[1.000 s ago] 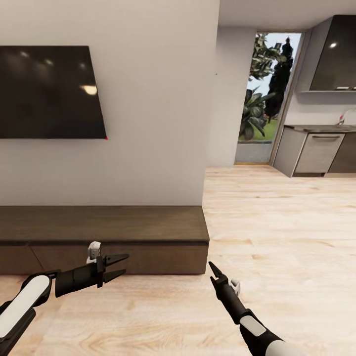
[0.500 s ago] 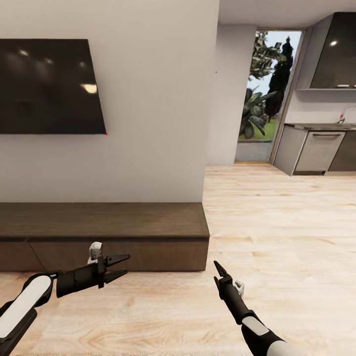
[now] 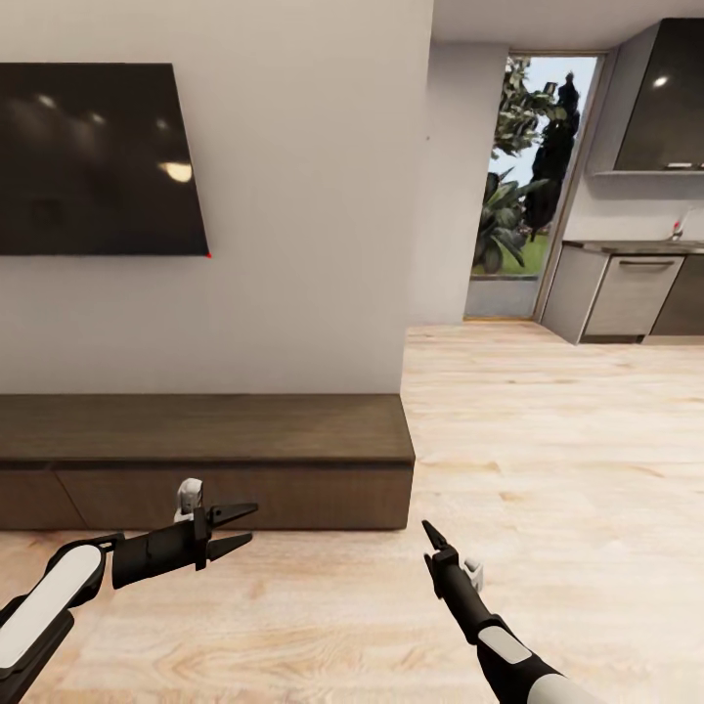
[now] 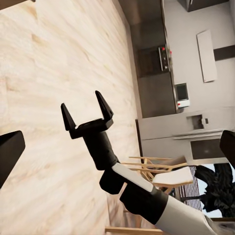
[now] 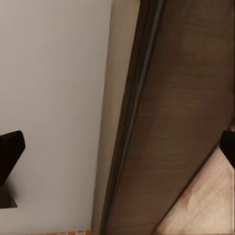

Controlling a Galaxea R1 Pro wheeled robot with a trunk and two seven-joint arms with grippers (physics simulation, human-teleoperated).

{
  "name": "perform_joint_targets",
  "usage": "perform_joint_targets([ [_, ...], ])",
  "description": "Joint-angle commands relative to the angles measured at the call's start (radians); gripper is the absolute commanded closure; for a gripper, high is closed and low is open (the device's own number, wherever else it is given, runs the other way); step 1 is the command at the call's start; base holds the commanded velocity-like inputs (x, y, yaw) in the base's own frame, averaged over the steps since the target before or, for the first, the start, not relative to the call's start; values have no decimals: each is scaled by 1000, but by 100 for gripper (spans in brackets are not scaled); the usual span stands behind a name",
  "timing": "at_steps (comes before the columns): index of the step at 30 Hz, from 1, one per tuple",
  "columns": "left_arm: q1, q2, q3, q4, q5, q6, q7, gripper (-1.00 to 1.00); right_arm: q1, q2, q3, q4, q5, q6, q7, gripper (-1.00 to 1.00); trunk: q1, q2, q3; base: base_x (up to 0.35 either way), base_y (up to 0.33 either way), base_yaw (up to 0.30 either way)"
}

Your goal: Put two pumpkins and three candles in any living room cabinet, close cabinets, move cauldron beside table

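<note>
The cabinet (image 3: pixel 205 458) is a low, long dark-brown unit against the grey wall, with its flat front panels shut. My left gripper (image 3: pixel 249 521) hovers open over the floor just in front of it, with nothing between its fingers. My right gripper (image 3: pixel 428 533) hangs over the floor past the cabinet's right end, pointing toward it. In the left wrist view the right gripper (image 4: pixel 82 100) stands open and empty. In the right wrist view, the cabinet's brown panel (image 5: pixel 186 122) runs beside the grey wall, between two wide-apart fingertips (image 5: pixel 10 147).
A black TV (image 3: pixel 98 161) hangs on the wall above the cabinet. Light wood floor (image 3: pixel 548 440) stretches right toward a glazed doorway (image 3: pixel 523 196) and grey kitchen units (image 3: pixel 626 293). Wooden chairs (image 4: pixel 147 169) show in the left wrist view.
The whole picture has shifted a little, with TV and cabinet sitting higher, so the camera has moved. Both arms keep nearly the same pose, grippers still open.
</note>
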Motion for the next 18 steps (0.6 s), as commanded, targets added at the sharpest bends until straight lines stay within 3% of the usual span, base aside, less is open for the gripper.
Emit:
perform_joint_targets([
  [1,-1,1,-1,1,-6,1,-9,-100,-1,0,-2,1,-8,9,-3,-100,4,-8,-4,0,0,0],
  [18,-1,1,-10,-1,-5,1,-10,-100,-1,-2,-2,0,-27,2,-15,-100,69,-127,-57,0,0,0],
])
